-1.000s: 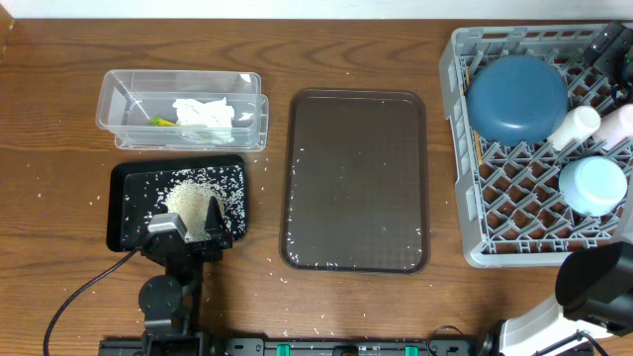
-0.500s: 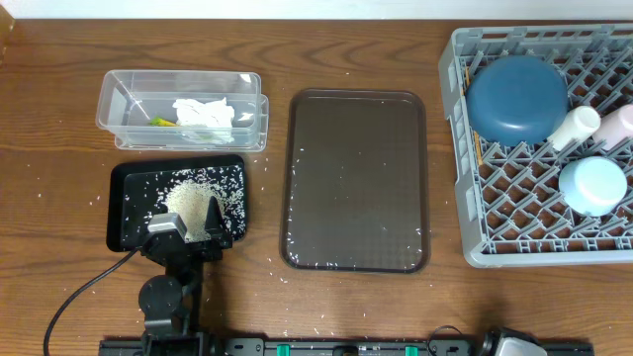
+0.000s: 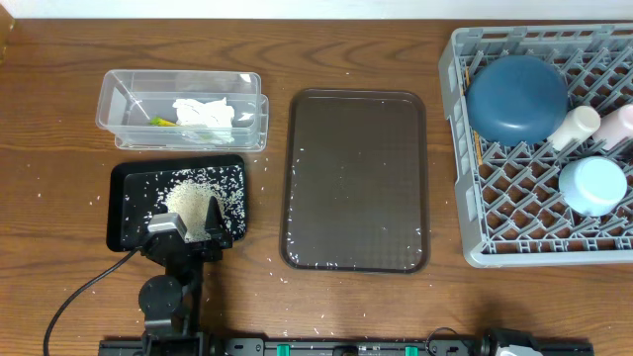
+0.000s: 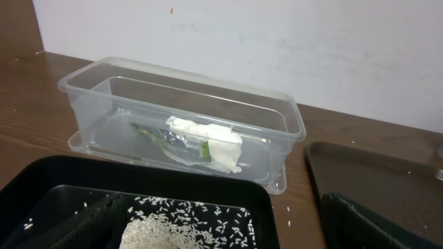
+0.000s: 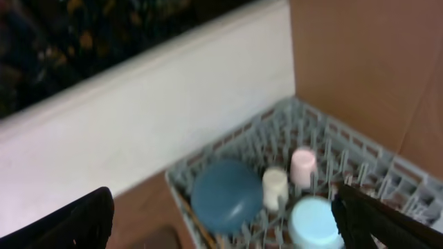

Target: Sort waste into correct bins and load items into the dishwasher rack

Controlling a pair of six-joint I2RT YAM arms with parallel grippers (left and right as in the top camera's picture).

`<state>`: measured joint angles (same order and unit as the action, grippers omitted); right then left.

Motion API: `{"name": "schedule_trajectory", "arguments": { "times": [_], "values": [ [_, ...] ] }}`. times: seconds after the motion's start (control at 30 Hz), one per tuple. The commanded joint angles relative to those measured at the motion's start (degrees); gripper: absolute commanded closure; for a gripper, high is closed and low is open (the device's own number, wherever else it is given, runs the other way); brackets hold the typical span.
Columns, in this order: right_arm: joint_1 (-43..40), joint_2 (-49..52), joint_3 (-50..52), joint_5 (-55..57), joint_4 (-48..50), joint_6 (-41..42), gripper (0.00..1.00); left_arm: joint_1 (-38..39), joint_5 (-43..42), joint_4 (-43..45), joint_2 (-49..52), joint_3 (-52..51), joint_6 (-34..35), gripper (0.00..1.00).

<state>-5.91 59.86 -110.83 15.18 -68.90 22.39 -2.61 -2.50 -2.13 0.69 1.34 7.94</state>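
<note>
1. Looking finished: rice (image 3: pixel 188 203) heaped in black tray (image 3: pixel 124 213), tissue (image 3: pixel 205 112) and wrapper (image 3: pixel 161 122) in clear tub (image 3: pixel 114 89), so food is apart from dry trash.
2. Loaded in rack (image 3: pixel 495 252): dark-blue bowl (image 3: pixel 516 99), light-blue bowl (image 3: pixel 591 185), white cup (image 3: pixel 574 126), pink cup (image 3: pixel 621 121).
3. Fingers spread, empty: left gripper (image 3: pixel 194 220), right gripper (image 5: pixel 221 207).

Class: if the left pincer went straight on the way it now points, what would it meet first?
The left pincer would most likely meet the rice heap in the black tray first. If it passes above the grains, the clear tub is next; height is unclear.
</note>
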Motion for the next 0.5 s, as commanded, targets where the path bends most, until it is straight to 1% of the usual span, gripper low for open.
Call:
{"name": "schedule_trajectory", "arguments": {
  "times": [0.0, 0.27, 0.37, 0.47],
  "values": [
    [1.2, 0.1, 0.4, 0.4, -2.7, 2.3, 0.01, -0.3, 2.1, -2.0, -0.4, -1.1, 0.7, 0.08],
    [1.3, 0.0, 0.7, -0.1, -8.5, 2.3, 0.01, -0.3, 2.1, -2.0, -0.4, -1.1, 0.7, 0.08],
    [1.6, -1.0, 3.4, -0.8, -7.2, 2.2, 0.01, -0.3, 2.1, -2.0, -0.4, -1.1, 0.7, 0.08],
    [4.0, -3.8, 10.2, -1.0, -1.7, 0.7, 0.01, -0.3, 2.1, -2.0, -0.4, -1.1, 0.7, 0.08]
  ]
}}
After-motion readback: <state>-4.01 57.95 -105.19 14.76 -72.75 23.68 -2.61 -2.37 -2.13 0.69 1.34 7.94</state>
